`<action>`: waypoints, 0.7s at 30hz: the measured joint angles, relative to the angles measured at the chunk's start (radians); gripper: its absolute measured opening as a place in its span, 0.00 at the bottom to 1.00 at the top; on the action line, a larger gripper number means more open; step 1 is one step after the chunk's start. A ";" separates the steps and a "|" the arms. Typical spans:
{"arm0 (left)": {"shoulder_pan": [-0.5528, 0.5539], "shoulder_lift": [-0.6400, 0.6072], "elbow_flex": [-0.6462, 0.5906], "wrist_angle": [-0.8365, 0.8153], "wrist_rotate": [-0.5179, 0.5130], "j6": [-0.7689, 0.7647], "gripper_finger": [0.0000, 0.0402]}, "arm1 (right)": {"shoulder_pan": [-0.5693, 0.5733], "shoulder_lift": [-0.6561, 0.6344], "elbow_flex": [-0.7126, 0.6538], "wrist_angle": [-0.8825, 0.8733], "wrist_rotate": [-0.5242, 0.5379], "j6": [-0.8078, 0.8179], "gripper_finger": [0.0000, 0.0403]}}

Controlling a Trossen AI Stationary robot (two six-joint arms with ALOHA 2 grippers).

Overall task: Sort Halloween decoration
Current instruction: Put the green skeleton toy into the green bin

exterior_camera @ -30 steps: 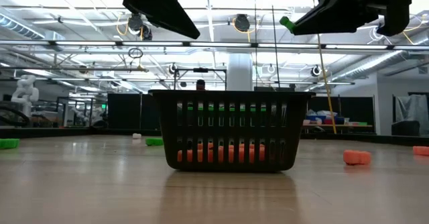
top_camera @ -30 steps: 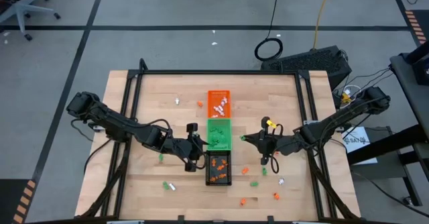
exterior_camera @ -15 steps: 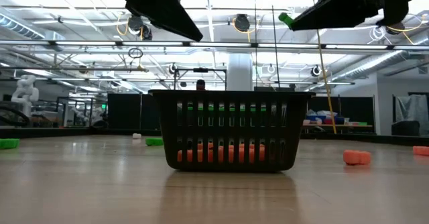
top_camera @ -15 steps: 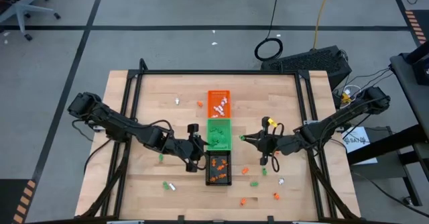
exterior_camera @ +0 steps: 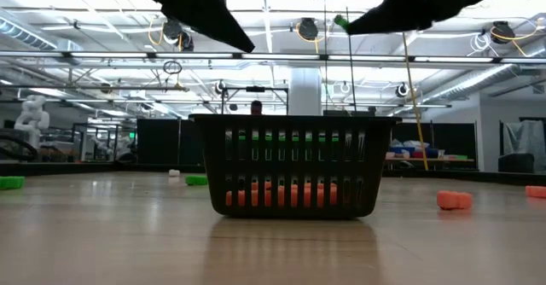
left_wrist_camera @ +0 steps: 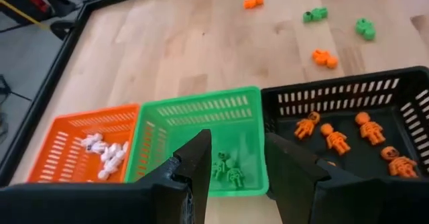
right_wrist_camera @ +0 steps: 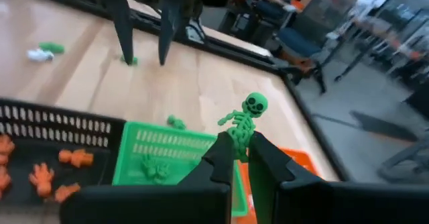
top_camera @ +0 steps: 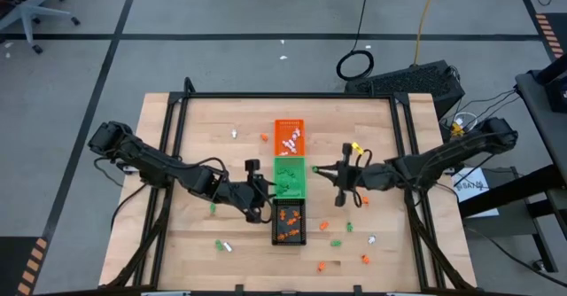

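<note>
The decoration is tiny skeleton and pumpkin trinkets. White ones lie in the orange tray [top_camera: 289, 136], green ones in the green tray [top_camera: 289, 177], orange ones in the black tray [top_camera: 289, 222]. My right gripper [top_camera: 317, 169] hovers at the green tray's right edge, shut on a green skeleton [right_wrist_camera: 244, 120] that also shows in the low view [exterior_camera: 340, 22]. My left gripper [left_wrist_camera: 238, 174] is open and empty. It hangs at the left side of the green and black trays [top_camera: 263, 192]. My right gripper pinches the green skeleton by its legs [right_wrist_camera: 239, 142] between the two fingertips [right_wrist_camera: 226, 151]. The fingers come about level from the table's right. Skull and ribs stick out past the tips, and the skeleton is lifted clear, above the green tray's edge.
Loose trinkets lie on the table: orange [top_camera: 264, 137] and white [top_camera: 234, 134] ones left of the orange tray, green ones at the near left [top_camera: 213, 208], and several orange, green and white ones right of the black tray [top_camera: 337, 241]. A black frame [top_camera: 292, 96] rims the table.
My right gripper has carried the green skeleton toward the table's far edge and slightly left, from just right of the green tray to the green tray's right edge. It has stayed shut on it. The left arm has barely moved.
</note>
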 joint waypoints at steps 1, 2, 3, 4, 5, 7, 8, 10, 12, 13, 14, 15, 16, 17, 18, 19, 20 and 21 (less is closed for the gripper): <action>0.000 0.000 0.000 -0.011 -0.010 -0.004 0.34 | -0.022 0.006 0.006 0.000 -0.032 0.014 0.02; 0.000 0.000 0.000 -0.020 -0.024 -0.005 0.34 | -0.044 0.014 0.007 0.003 -0.061 0.033 0.02; 0.000 0.000 0.000 -0.028 -0.039 -0.005 0.34 | -0.065 0.027 0.007 0.004 -0.084 0.058 0.02; 0.000 0.000 0.000 -0.031 -0.053 -0.007 0.34 | -0.088 0.044 0.007 0.011 -0.101 0.086 0.02; 0.000 0.000 0.000 -0.029 -0.066 -0.008 0.34 | -0.106 0.066 0.007 0.026 -0.102 0.120 0.02; 0.001 0.000 0.000 -0.024 -0.084 -0.007 0.34 | -0.137 0.115 0.007 0.055 -0.102 0.187 0.02; 0.004 0.000 0.000 -0.020 -0.089 -0.007 0.34 | -0.147 0.143 0.007 0.078 -0.110 0.203 0.02; 0.007 0.000 0.000 -0.019 -0.100 -0.007 0.34 | -0.161 0.201 0.007 0.123 -0.141 0.211 0.02; 0.012 0.000 0.000 -0.015 -0.101 -0.008 0.34 | -0.167 0.262 0.007 0.177 -0.156 0.211 0.02; 0.013 0.000 0.000 -0.015 -0.101 -0.008 0.34 | -0.170 0.294 0.007 0.210 -0.156 0.212 0.02; 0.013 0.000 0.000 -0.015 -0.101 -0.007 0.34 | -0.174 0.320 0.007 0.238 -0.156 0.219 0.02; 0.014 0.000 0.000 -0.015 -0.101 -0.007 0.34 | -0.176 0.346 0.007 0.261 -0.156 0.229 0.02; 0.014 0.000 0.000 -0.016 -0.101 -0.007 0.34 | -0.178 0.373 0.007 0.289 -0.157 0.240 0.02; 0.013 0.000 0.000 -0.016 -0.101 -0.007 0.34 | -0.180 0.396 0.007 0.310 -0.164 0.253 0.02; 0.013 0.000 0.000 -0.016 -0.101 -0.007 0.34 | -0.181 0.415 0.007 0.320 -0.175 0.265 0.02; 0.012 0.000 0.000 -0.016 -0.101 -0.007 0.34 | -0.182 0.435 0.007 0.336 -0.177 0.278 0.02; 0.012 0.000 0.000 -0.016 -0.101 -0.007 0.34 | -0.182 0.453 0.007 0.350 -0.177 0.288 0.02; 0.012 0.000 0.000 -0.017 -0.101 -0.007 0.34 | -0.182 0.465 0.007 0.354 -0.177 0.299 0.02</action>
